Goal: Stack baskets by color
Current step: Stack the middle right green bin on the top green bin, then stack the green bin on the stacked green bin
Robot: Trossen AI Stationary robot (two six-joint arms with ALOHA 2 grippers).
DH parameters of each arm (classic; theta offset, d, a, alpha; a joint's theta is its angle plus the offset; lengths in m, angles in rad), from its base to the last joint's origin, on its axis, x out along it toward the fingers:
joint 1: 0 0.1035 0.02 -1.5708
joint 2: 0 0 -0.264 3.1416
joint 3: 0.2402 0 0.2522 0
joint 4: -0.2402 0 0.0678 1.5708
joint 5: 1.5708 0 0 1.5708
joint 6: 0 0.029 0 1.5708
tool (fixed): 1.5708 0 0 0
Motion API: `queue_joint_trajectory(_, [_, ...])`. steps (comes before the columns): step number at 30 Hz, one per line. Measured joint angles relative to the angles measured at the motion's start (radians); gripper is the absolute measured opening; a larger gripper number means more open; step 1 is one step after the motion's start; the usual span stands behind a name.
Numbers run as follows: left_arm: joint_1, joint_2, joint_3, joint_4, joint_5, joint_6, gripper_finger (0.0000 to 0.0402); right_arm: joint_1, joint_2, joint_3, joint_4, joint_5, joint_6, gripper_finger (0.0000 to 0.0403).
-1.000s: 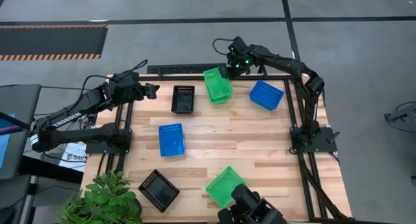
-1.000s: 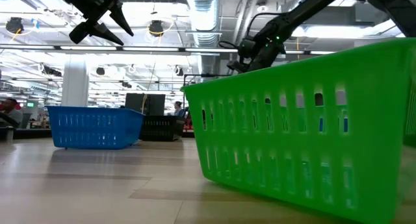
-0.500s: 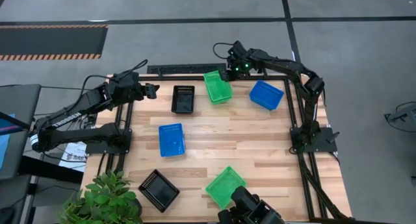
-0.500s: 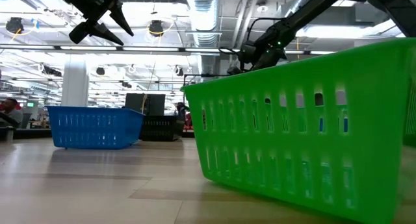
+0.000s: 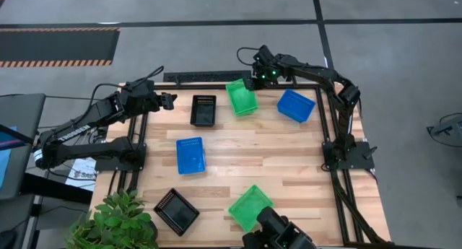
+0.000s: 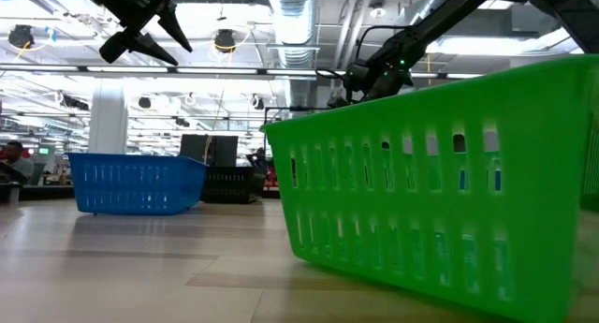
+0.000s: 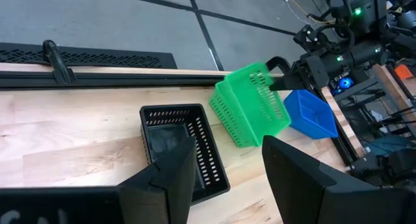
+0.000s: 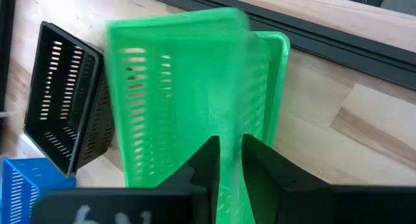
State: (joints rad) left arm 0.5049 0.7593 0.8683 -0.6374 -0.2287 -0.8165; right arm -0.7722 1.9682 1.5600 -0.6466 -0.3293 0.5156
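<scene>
A green basket (image 8: 175, 87) sits tilted in a second green basket (image 8: 281, 52) at the table's far edge (image 5: 242, 96). My right gripper (image 8: 231, 162) is open over the upper one's right wall, one finger on each side. My left gripper (image 7: 227, 165) hangs open above the far left corner (image 5: 171, 99), over a black basket (image 5: 203, 110). Two blue baskets (image 5: 296, 105) (image 5: 190, 154), another black one (image 5: 177, 211) and another green one (image 5: 250, 206) rest on their bottoms. My right gripper comes slanting down from the far side, and its fingers (image 8: 208, 159) stand either side of the upper green basket's right wall. Whether they touch it I cannot tell. That basket shows blurred and leans inside the lower green one.
A black rail (image 5: 209, 77) runs along the far edge. A potted plant (image 5: 115, 220) stands at the near left corner. Bare wood lies between the baskets in the middle (image 5: 267, 151). In the low view the near green basket (image 6: 440, 183) hides most of the right side.
The green basket under my right gripper has sunk a little and now lies lower in the other green basket. My right gripper went down slightly with it.
</scene>
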Motion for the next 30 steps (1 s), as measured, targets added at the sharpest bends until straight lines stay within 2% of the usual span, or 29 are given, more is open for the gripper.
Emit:
queue_joint_trajectory(10, [0.000, 0.000, 0.000, 0.000, 0.000, -0.004, 0.0165, -0.015, -0.007, 0.006, -0.009, -0.007, -0.015, 0.0155])
queue_joint_trajectory(13, [0.000, 0.000, 0.000, 0.000, 0.000, -0.003, 0.0165, -0.033, -0.045, 0.036, -0.068, -0.038, -0.034, 0.0171])
queue_joint_trajectory(17, [0.000, 0.000, 0.000, 0.000, 0.008, 0.004, 0.0165, -0.015, -0.147, 0.058, -0.232, -0.045, -0.107, 0.0180])
queue_joint_trajectory(21, [0.000, 0.000, 0.000, 0.000, 0.023, 0.009, 0.0165, 0.088, -0.247, 0.058, -0.426, -0.011, -0.187, 0.0180])
queue_joint_trajectory(24, [0.000, 0.000, 0.000, 0.000, 0.034, 0.009, 0.0165, 0.205, -0.315, 0.056, -0.520, 0.043, -0.247, 0.0178])
queue_joint_trajectory(30, [0.000, 0.000, 0.000, 0.000, 0.035, 0.009, 0.0165, 0.471, -0.389, 0.023, -0.526, 0.094, -0.263, 0.0181])
